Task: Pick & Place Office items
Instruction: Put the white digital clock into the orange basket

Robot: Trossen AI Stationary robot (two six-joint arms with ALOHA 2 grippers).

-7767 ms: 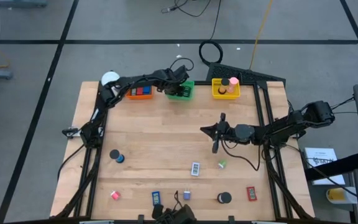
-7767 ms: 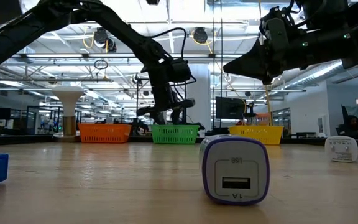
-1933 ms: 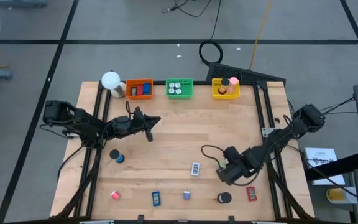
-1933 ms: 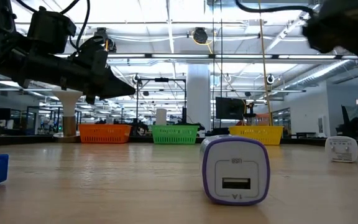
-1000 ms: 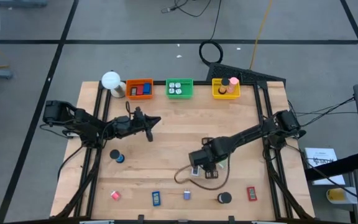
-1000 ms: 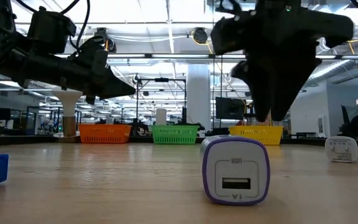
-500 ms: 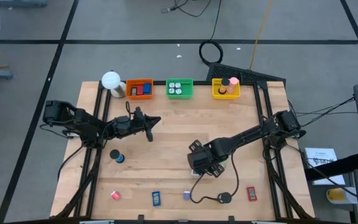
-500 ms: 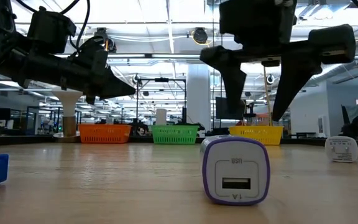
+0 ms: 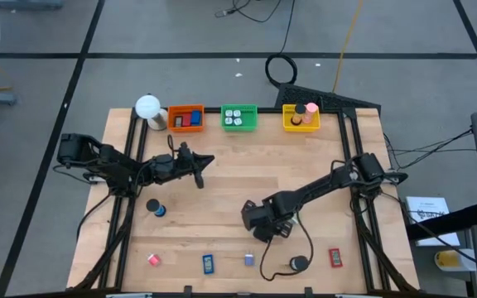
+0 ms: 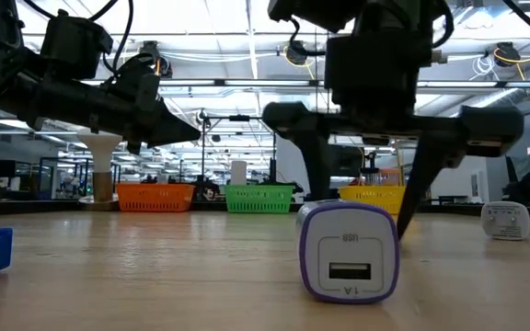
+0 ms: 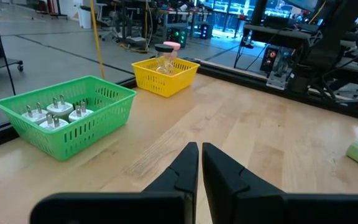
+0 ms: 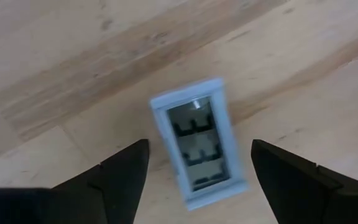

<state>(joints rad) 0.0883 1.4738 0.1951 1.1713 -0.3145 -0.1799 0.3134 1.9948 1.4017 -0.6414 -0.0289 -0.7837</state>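
1. The orange tray (image 9: 185, 118) stands at the far edge of the table (image 9: 222, 182), just right of the white ball-shaped lamp (image 9: 147, 106); it holds blue and red flat pieces.
2. The green tray (image 9: 239, 117) sits to the right of the orange one. In the left wrist view it holds four small white plug-like pieces (image 11: 53, 111) with their prongs up.
3. The yellow tray (image 9: 301, 117) is the rightmost of the three and holds two clear bottles, one with a black lid (image 9: 299, 108) and one with a pink lid (image 9: 312, 108).
4. The right gripper (image 9: 261, 223) hangs low over the middle of the table with its fingers spread wide apart. In its wrist view a pale blue rectangular piece (image 12: 199, 142) lies flat on the wood between the two fingers (image 12: 117, 176), touching neither.
5. The left gripper (image 9: 208, 160) waits over the left half of the table, its fingers pressed together on nothing.
6. Other office items lie loose along the near side: a black and blue roll (image 9: 154, 207) at left, a pink bit (image 9: 153, 259), a blue flat piece (image 9: 209, 263), a purple and white charger block (image 9: 249, 260), a black roll (image 9: 298, 263) and a red flat piece (image 9: 334, 257) at right.
7. In the low view the charger block stands nearest the camera, with the right gripper's spread fingers behind it.
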